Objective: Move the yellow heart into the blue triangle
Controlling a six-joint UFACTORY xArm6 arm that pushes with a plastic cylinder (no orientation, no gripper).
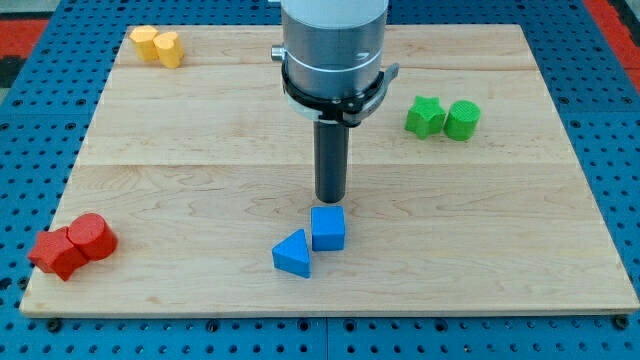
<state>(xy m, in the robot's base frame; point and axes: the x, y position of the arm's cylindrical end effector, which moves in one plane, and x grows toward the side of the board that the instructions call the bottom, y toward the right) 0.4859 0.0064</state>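
The blue triangle (292, 253) lies at the lower middle of the wooden board (200, 180), touching a blue cube (328, 228) on its upper right. Two yellow blocks touch at the view's top left: the left one (146, 42) and the right one (168, 48); I cannot tell which is the heart. My tip (331, 199) stands just above the blue cube, a small gap from it, and far to the right and below the yellow blocks.
Two green blocks (425, 116) (462, 120) sit side by side at the upper right. A red star-like block (58, 252) and a red cylinder (91, 236) touch at the lower left near the board's edge. Blue pegboard (40, 120) surrounds the board.
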